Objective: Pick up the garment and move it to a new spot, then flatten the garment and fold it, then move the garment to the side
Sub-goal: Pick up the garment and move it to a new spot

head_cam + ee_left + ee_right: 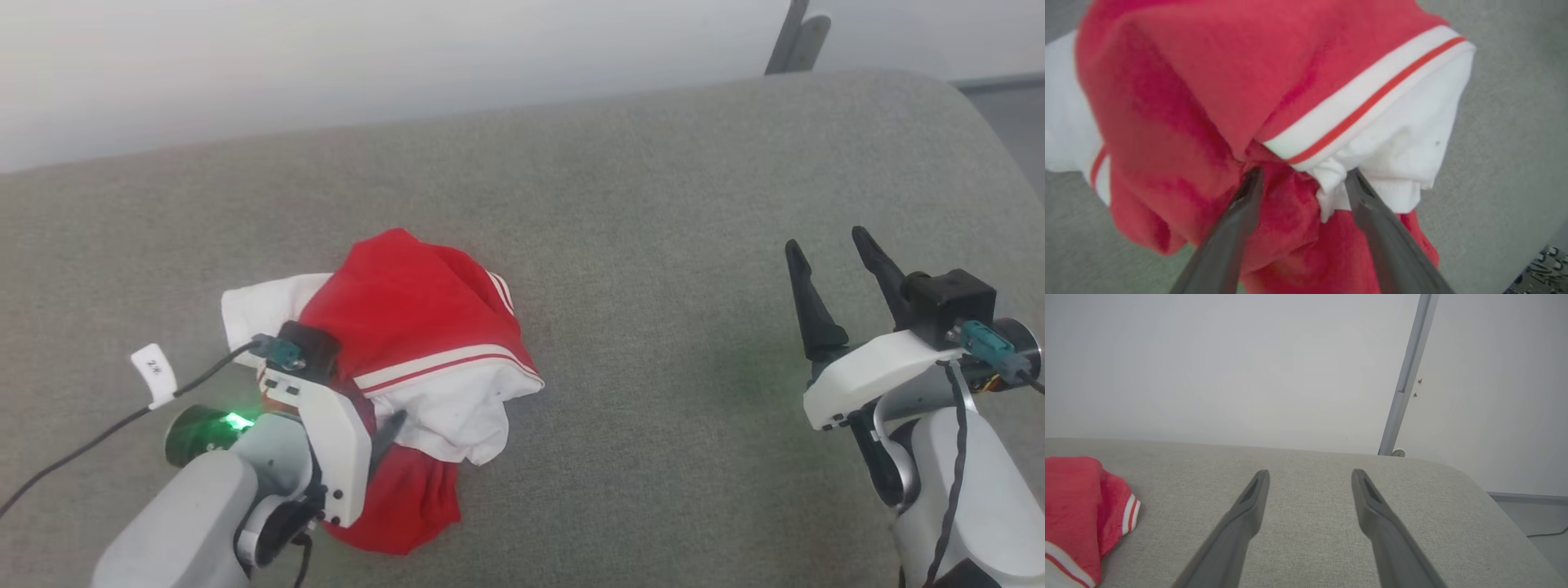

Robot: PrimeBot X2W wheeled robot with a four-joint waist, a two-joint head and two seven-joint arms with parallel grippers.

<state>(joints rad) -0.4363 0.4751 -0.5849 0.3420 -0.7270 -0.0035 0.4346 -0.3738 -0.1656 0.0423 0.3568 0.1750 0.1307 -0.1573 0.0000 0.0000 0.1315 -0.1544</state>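
Left gripper (1302, 177): fingers spread, tips pushed into the crumpled garment (408, 310), with a bunch of red cloth and a puckered white edge lying between them; neither finger is pressed shut on the fabric. The garment lies heaped on the grey fabric-covered worktop (653, 204), directly under and ahead of this gripper. Red cloth is on top, a white band with a thin red stripe runs across just beyond the fingertips, and white panels spill out to either side. A lobe of red cloth hangs back beneath the gripper's wrist. A green light (237, 420) glows on that wrist, and a white tag (153, 371) sits on the cable behind it. Right gripper (826, 241): fingers spread, nothing between them, held above bare worktop, well apart from the garment, which lies off to its left. Beyond its fingertips the worktop ends in a rounded far edge. Behind that stands a plain pale wall (1208, 355), with a slim grey pole (1406, 375) leaning against it ahead and to the right.
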